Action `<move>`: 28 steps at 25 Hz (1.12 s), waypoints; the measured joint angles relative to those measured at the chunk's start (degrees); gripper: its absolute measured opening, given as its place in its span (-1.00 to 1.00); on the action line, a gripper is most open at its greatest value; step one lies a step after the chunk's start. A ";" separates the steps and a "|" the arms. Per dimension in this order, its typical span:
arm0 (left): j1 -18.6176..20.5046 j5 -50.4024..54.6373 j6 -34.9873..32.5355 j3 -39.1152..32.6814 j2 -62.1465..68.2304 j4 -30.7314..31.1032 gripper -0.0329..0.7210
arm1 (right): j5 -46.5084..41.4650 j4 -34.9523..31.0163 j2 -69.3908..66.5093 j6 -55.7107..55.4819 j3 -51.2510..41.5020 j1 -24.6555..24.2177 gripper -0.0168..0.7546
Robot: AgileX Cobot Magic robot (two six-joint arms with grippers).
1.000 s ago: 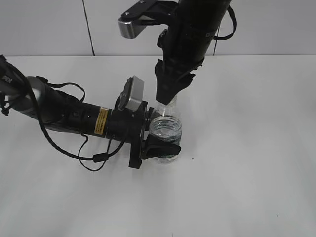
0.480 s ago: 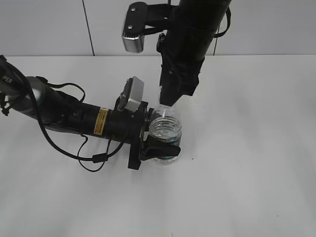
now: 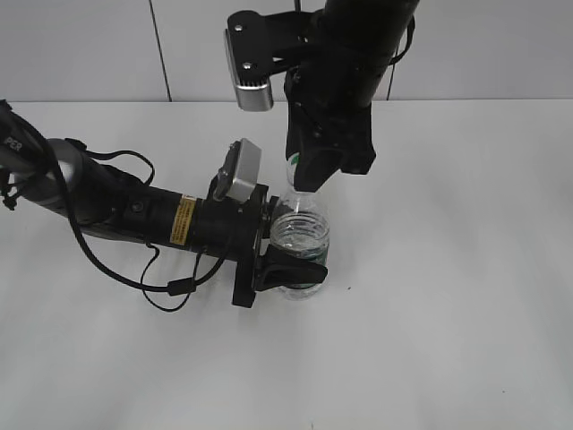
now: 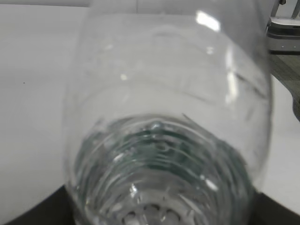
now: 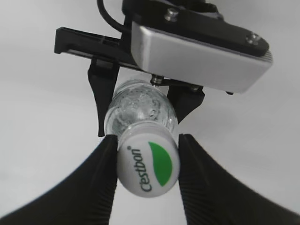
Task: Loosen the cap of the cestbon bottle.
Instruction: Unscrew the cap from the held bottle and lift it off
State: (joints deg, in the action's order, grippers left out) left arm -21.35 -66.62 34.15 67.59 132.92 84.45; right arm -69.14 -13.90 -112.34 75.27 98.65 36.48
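The cestbon bottle (image 3: 300, 235) stands upright on the white table, clear, with water in it. My left gripper (image 3: 309, 244) lies level from the left and is shut on its lower body; the bottle fills the left wrist view (image 4: 164, 117). My right gripper (image 3: 309, 175) hangs straight down over the bottle's neck. In the right wrist view its two black ribbed fingers (image 5: 101, 178) press either side of the white cap (image 5: 147, 164), which bears a green leaf mark and the word Cestbon. My right gripper (image 5: 147, 140) is shut on the cap. A sliver of the cap (image 3: 293, 163) shows in the exterior view.
The left arm (image 3: 116, 210) lies low across the table with a loose black cable (image 3: 170, 288) in front of it. The left wrist camera (image 3: 240, 172) sits beside the bottle; the right wrist camera (image 3: 251, 58) juts out up high. A tiled wall (image 3: 81, 45) stands behind.
My right wrist has turned about the bottle's axis over the last second, its camera swinging round, with the fingers staying at the cap. The left gripper and the bottle have not moved.
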 joint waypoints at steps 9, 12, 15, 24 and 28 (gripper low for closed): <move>0.00 -0.55 0.43 0.00 0.00 0.05 0.15 | -0.04 0.12 0.63 1.86 0.00 0.00 -0.17; 0.00 -0.91 0.63 0.00 0.00 0.22 0.15 | -0.19 0.12 1.53 1.86 0.00 0.00 -0.19; 0.00 -0.91 0.71 0.00 0.05 0.43 0.15 | -0.33 -0.13 2.06 1.86 0.26 0.00 -0.19; 0.00 -0.86 0.71 -0.05 0.05 0.48 0.15 | -0.51 -0.21 2.25 -2.44 2.20 0.00 -0.19; 0.00 -0.86 0.71 -0.05 0.05 0.48 0.15 | -0.51 2.39 2.64 -10.19 4.38 0.00 -0.19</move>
State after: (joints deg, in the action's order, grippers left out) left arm -21.35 -67.48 34.86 67.54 132.97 84.93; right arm -69.66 -11.50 -109.70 65.08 103.03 36.48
